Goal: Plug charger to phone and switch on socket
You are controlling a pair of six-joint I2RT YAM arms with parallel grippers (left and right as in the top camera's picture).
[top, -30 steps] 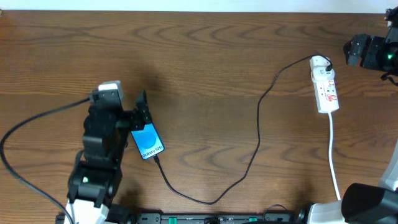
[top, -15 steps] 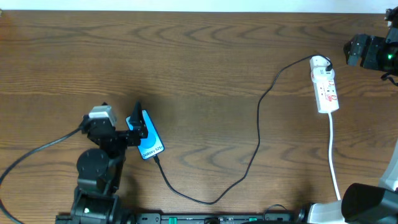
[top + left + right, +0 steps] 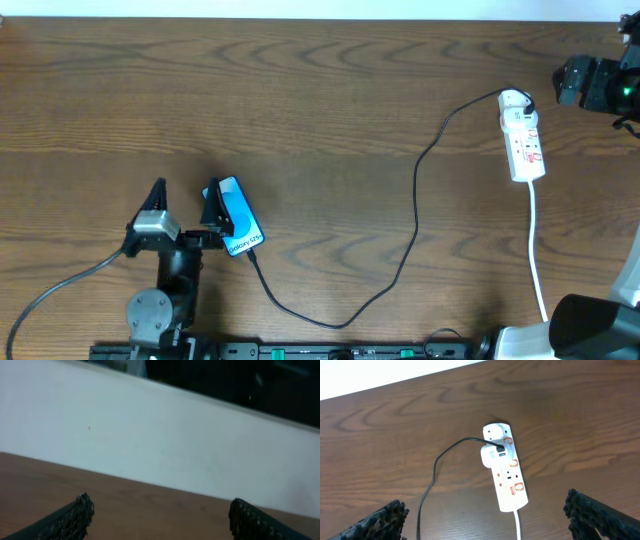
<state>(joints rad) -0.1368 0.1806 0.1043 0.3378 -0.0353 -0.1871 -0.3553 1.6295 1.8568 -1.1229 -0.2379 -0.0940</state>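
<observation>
The phone [image 3: 238, 220] lies flat at the front left of the table, its blue screen up. The charger [image 3: 415, 215], a thin black cable, runs from an adapter in the socket [image 3: 523, 140] down in a loop, and its tip [image 3: 251, 254] meets the phone's lower end. My left gripper [image 3: 185, 197] stands open just left of the phone, one finger [image 3: 212, 200] beside its edge, nothing held. In the left wrist view its fingertips [image 3: 77, 515] and bare table show below a white wall. My right gripper [image 3: 490, 520] is open, hovering short of the socket [image 3: 505, 470].
The socket's white cord [image 3: 537, 250] runs toward the front edge at the right. The right arm's body [image 3: 590, 82] sits at the far right edge. A white wall [image 3: 160, 445] rises behind the table's far edge. Brown wood tabletop [image 3: 320, 100] spans the middle.
My left arm has drawn back toward the front edge and come off the phone. The phone and cable have stayed in place. The right arm has not moved.
</observation>
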